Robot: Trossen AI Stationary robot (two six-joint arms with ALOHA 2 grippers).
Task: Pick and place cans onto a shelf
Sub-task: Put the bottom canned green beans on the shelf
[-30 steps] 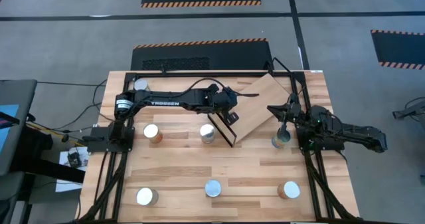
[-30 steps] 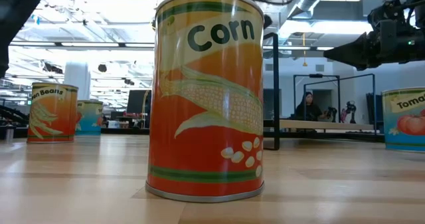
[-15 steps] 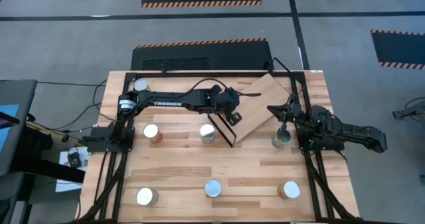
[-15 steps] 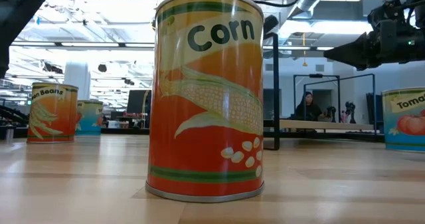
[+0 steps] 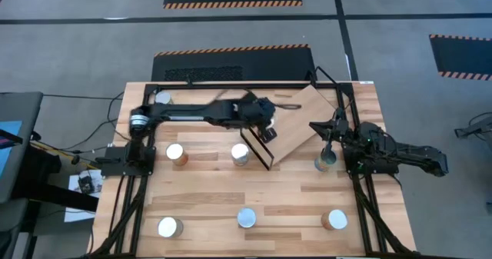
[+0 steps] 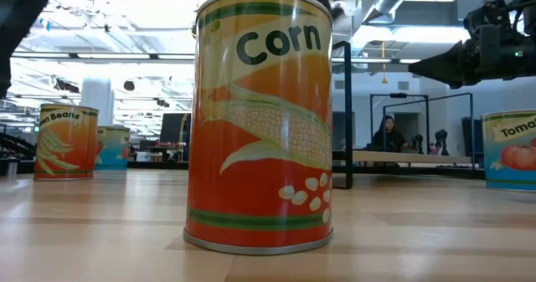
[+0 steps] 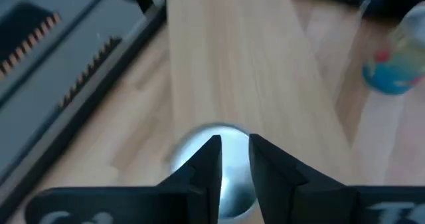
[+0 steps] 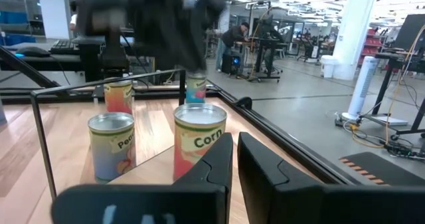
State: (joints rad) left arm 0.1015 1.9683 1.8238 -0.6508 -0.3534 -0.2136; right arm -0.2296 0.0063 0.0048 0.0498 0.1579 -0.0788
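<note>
From above, my left gripper [image 5: 267, 128] hangs over the shelf [image 5: 296, 124], which lies tilted with its black wire frame [image 5: 256, 145] at the near end; one can [image 5: 241, 154] stands just beside that frame. My right gripper [image 5: 326, 142] sits at the shelf's other side, over another can [image 5: 324, 163].

At table height, a Corn can [image 6: 260, 119] fills the middle and hides part of the shelf.

My left wrist camera shows my fingers [image 7: 207, 167] almost together, holding nothing, above a silvery can top [image 7: 222, 167] on the shelf board [image 7: 232, 64].

My right wrist camera shows my fingers [image 8: 219, 161] nearly closed and empty, facing two cans [image 8: 199, 141] beyond the wire frame.
</note>
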